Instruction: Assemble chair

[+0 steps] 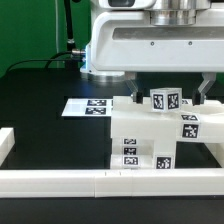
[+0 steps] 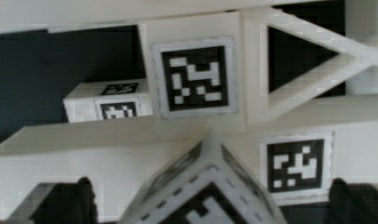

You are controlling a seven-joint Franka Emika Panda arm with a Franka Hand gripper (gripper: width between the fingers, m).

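The chair [image 1: 150, 140] stands as one joined white blocky structure in the lower right-centre of the exterior view. It rests on the black table [image 1: 40, 90], just behind the long white rail [image 1: 60, 181] along the bottom edge. A small tagged cube [image 1: 165, 100] shows at its top. The marker board [image 1: 88, 106] lies flat to the chair's left, mid-frame. The gripper [image 1: 170, 95] hangs from the arm [image 1: 150, 40] at upper right, its dark fingers [image 1: 134, 92] spread wide on either side of the cube and gripping nothing. In the wrist view the fingers [image 2: 61, 203] flank a slanted tagged piece of the chair [image 2: 204, 75], with gaps visible.
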